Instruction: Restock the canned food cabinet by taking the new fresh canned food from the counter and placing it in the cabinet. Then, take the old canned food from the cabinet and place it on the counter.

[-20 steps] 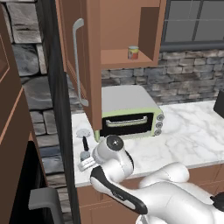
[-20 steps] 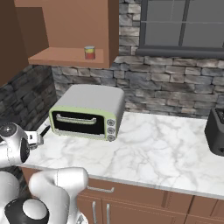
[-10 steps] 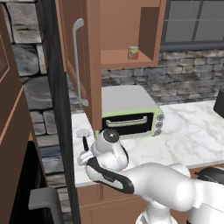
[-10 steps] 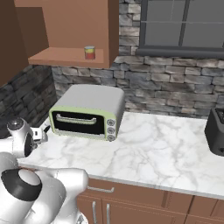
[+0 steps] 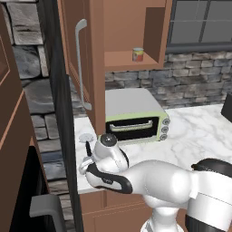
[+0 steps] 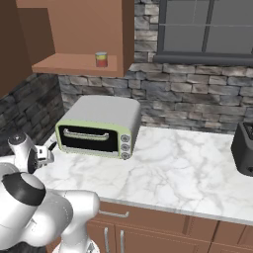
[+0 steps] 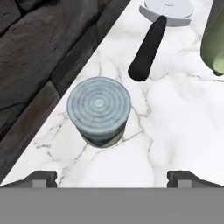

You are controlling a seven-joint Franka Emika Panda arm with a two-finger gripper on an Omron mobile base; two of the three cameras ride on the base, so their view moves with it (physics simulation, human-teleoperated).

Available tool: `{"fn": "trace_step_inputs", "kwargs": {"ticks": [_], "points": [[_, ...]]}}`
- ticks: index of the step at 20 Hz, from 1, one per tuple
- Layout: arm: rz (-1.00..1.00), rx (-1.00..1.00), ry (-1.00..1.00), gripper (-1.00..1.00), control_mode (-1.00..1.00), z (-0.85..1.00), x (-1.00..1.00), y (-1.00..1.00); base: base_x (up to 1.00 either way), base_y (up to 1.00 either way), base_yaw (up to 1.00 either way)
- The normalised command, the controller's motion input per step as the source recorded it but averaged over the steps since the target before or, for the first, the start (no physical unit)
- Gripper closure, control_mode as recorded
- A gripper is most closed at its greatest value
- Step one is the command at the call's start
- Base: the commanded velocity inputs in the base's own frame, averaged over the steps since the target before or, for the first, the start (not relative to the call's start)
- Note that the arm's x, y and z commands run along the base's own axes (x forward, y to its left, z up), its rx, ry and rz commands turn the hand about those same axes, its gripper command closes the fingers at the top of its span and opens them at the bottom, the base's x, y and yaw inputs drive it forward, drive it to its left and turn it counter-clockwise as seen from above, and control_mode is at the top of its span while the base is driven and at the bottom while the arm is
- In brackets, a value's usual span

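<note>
Here the gripper [image 7: 112, 177] hangs low over the left end of the counter [image 7: 175, 131], a white marble worktop with grey veins. Its two dark fingertips [image 7: 41, 177] peek up at the bottom of the hand view, spread as wide as they go and holding nothing.

Just ahead of them, and left of the midline between them, stands the new fresh canned food [image 7: 99, 109], a short tin seen from above: a silver ringed top with a dull teal-grey side. It is upright, so its long axis points up toward the camera, and it sits close to the dark stone wall [image 7: 39, 57]. To straddle it, the open fingers would likely need to shift toward that wall and come down.

Beyond the tin lies a black-handled utensil with a round pale head [image 7: 153, 35], apart from the tin. A green-trimmed toaster oven [image 5: 133, 120] stands further along the counter.

Farthest and highest, the cabinet [image 5: 122, 27] is open, and the old canned food [image 5: 137, 54], red-orange and yellow, stands on its shelf.
</note>
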Motion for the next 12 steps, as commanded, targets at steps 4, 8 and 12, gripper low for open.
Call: {"fn": "trace_step_inputs", "kwargs": {"ticks": [4, 8, 12], "points": [[0.00, 0.00, 0.00, -1.00, -1.00, 0.00, 0.00, 0.13, 0.00, 0.00, 0.00], [0.00, 0.00, 0.00, -1.00, -1.00, 0.00, 0.02, 0.19, 0.00, 0.00, 0.00], [0.00, 0.00, 0.00, -1.00, -1.00, -0.02, 0.00, 0.25, 0.00, 0.00, 0.00]]}}
